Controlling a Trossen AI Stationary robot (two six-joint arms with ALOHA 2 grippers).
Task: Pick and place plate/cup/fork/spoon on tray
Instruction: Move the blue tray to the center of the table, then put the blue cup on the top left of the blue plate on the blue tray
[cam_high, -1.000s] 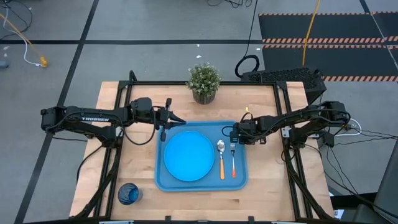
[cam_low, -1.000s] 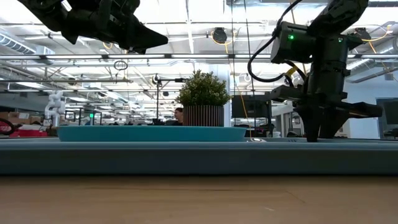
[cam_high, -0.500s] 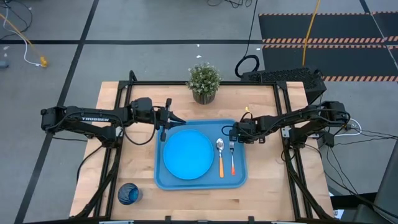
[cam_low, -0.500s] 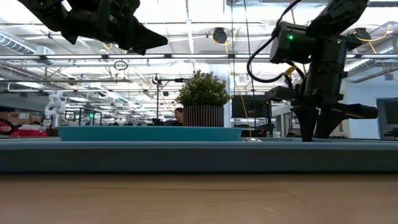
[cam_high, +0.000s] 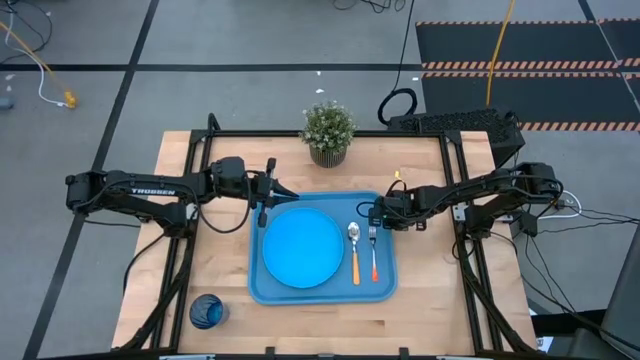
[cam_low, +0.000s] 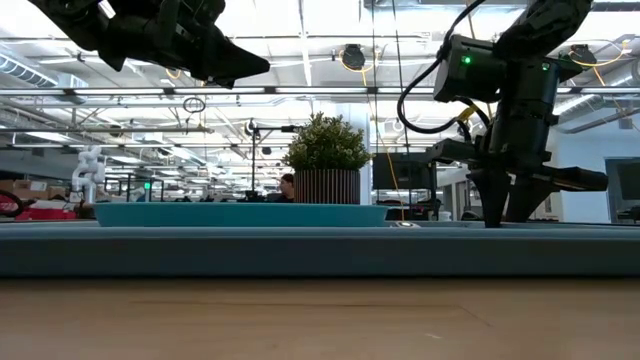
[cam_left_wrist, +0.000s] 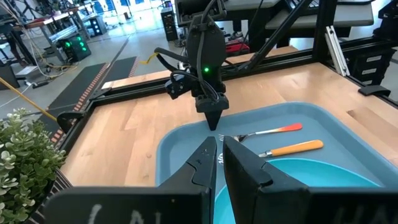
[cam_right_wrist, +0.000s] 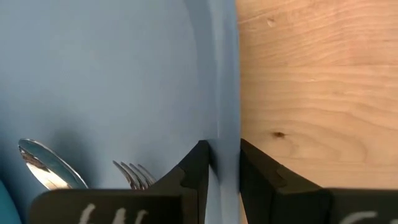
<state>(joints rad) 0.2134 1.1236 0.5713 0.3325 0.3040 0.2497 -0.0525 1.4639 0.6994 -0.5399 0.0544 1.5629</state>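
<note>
Right end effector (cam_right_wrist: 219, 163) pinches the tray (cam_right_wrist: 227, 93) rim, likely to steady it; left end effector (cam_left_wrist: 219, 158) hovers clenched, empty.

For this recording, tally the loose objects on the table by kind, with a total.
Round sky-blue plate: 1
Dark blue translucent cup: 1
Fork with reddish-orange handle: 1
Spoon with yellow-orange handle: 1
Rectangular blue plastic tray: 1
Small potted green plant: 1
Total: 6
</note>
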